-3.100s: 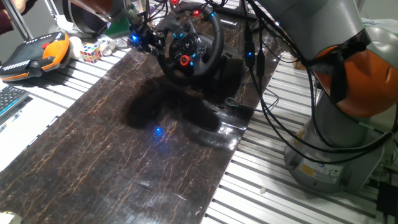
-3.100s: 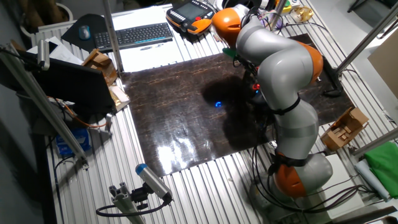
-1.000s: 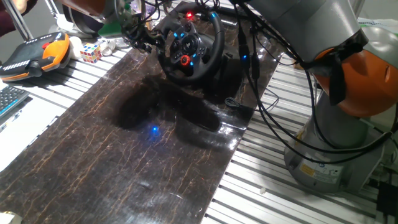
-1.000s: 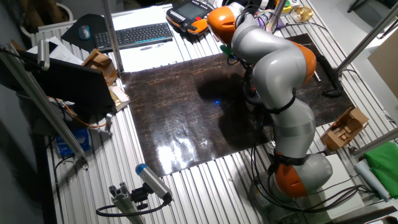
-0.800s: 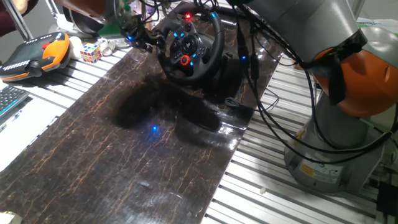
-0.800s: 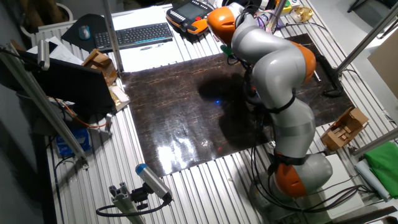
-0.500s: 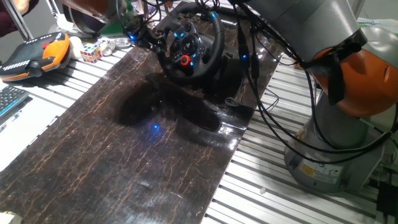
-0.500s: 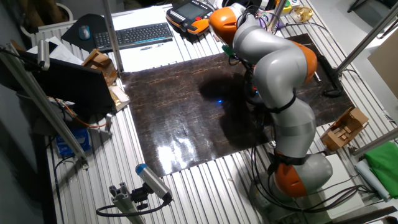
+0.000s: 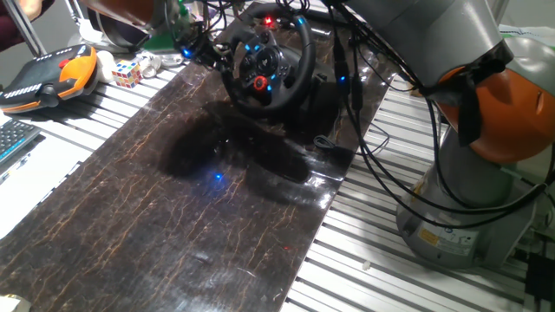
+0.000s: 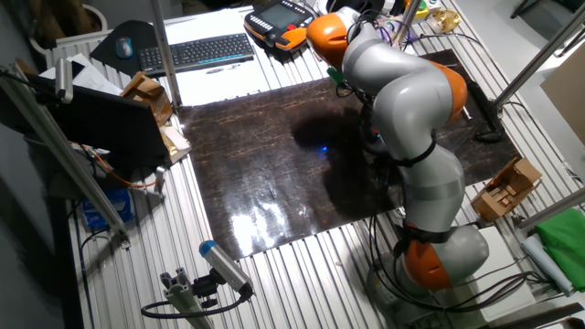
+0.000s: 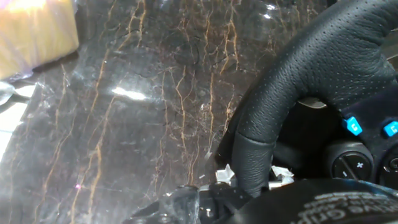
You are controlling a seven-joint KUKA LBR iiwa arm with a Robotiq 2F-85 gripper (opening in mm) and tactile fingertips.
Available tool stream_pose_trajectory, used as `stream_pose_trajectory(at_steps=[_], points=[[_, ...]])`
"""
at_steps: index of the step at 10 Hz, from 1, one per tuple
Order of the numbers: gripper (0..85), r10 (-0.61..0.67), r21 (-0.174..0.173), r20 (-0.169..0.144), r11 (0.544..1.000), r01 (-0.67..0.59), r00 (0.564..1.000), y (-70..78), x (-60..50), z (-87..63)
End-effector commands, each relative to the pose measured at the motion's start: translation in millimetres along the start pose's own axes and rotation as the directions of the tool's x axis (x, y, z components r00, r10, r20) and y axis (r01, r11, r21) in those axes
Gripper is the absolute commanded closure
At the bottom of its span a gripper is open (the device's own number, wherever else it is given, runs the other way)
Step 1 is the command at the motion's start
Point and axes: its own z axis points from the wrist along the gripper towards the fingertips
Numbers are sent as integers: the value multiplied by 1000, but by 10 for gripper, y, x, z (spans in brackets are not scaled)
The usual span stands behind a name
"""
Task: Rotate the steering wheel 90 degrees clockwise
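You've got the gripper (image 9: 206, 54) at the upper-left rim of the steering wheel (image 9: 264, 69), grip state unclear; that thick, stiff, leathery rim should hold well there.

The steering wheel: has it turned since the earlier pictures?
Yes. Against the still marble board, the steering wheel has turned a little; its hub's red button now sits slightly higher and to the right.

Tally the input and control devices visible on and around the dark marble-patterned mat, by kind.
Black racing steering wheel with red hub button: 1
Black computer keyboard: 1
Dark computer mouse: 1
Orange and black teach pendant: 1
Total: 4
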Motion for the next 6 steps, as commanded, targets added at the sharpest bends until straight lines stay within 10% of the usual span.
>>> stream_pose_trajectory(at_steps=[1, 3, 6], points=[[630, -7, -6, -7, 1000, 7, 1000, -5, 3, -11], [843, -12, -30, -27, 999, 11, 1000, -11, 16, -44], [843, -34, -28, -47, 999, 33, 998, 31, 103, -169]])
